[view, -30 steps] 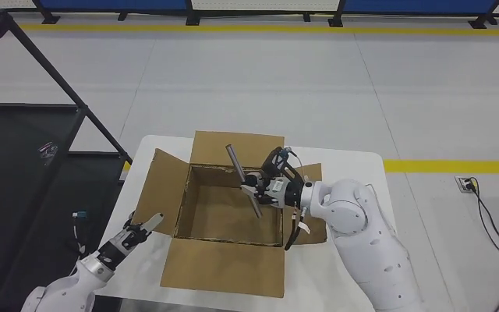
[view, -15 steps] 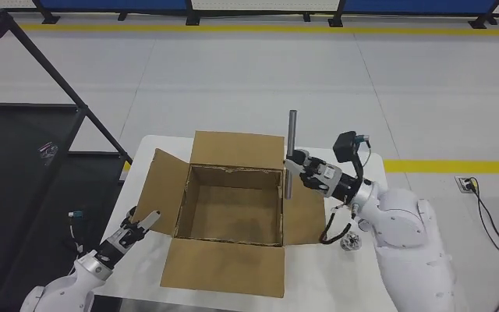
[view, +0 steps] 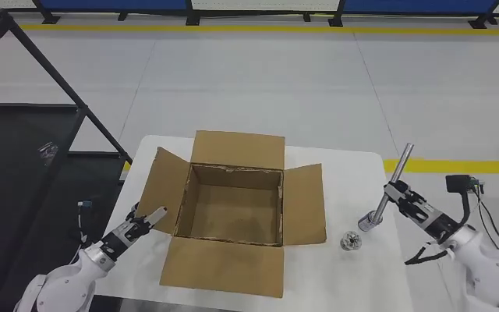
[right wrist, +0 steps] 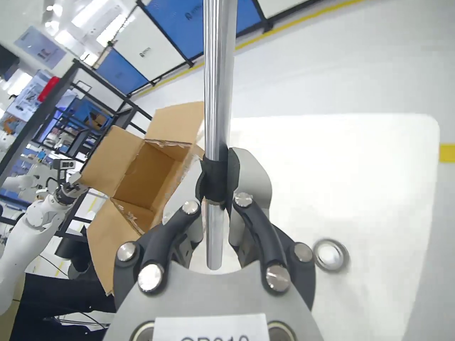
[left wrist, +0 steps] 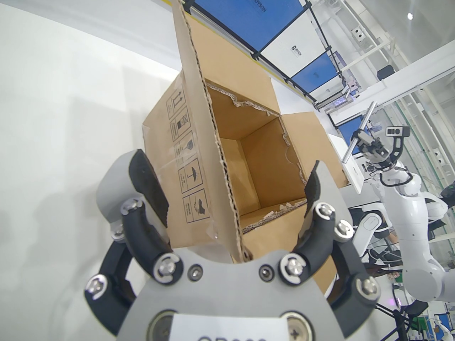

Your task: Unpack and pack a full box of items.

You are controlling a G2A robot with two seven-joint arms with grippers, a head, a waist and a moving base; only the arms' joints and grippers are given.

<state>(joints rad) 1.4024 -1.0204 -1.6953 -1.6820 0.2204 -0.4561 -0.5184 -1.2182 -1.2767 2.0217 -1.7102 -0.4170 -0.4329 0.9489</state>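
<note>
Closest in, the left gripper (left wrist: 227, 172) (view: 148, 218) is hanging wide open by the left flap of the cardboard box (view: 238, 148) (left wrist: 256, 164) (right wrist: 142, 168). The flap's edge is running right between its spread fingers (left wrist: 145, 179), though I can't tell if anything's touching. The right gripper (right wrist: 217, 170) (view: 396, 193) is clamping tight on a shiny metal rod (right wrist: 217, 54) (view: 405, 158), holding it tilted by the table's right edge, well apart from the box, with most of the rod sticking out past the fingers. Each gripper's base is wearing a white sticker (right wrist: 209, 328) that's getting cut off by the frame edge, so no reading it. A small round metal part (view: 352, 242) is lying on the white table (view: 335, 273) between rod and box. The box is sitting mid-table with all four flaps splayed out, and a column of black handling pictograms (left wrist: 185, 164) is running down its left side. Farther back, a yellow floor line (view: 444, 165) and blue and white wall panels (left wrist: 249, 5) with small logos are showing.
</note>
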